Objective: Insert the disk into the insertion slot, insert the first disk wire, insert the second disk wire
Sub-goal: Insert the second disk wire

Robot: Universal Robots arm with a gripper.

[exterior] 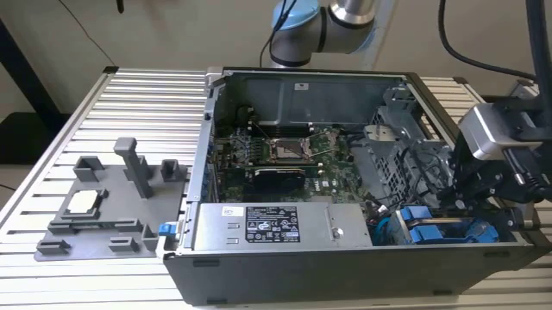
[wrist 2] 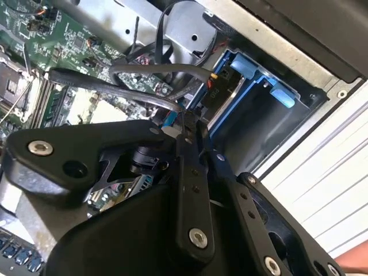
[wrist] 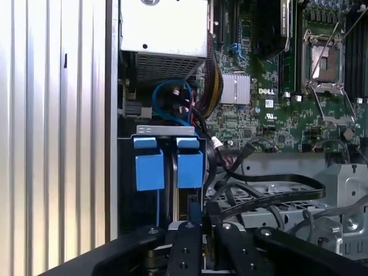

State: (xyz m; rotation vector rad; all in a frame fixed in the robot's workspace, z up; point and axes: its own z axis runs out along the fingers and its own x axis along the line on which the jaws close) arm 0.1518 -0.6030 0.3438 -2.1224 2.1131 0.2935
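The arm (exterior: 332,29) enters the exterior view at about twelve o'clock, its blue-capped joints bent above the scene. Its wrist (exterior: 496,132), carrying a silver-grey camera block, sits at about three o'clock, angled downward. The gripper (wrist 2: 185,127) appears in both wrist views as black linkage bars with bolt heads; its fingertips (wrist: 198,221) converge close together, with only a narrow gap between the jaws.

My workspace: ribbed aluminium slat table (exterior: 138,97) before a plain beige wall (exterior: 172,32).
Black cables (exterior: 457,39) hang beside me against that wall.
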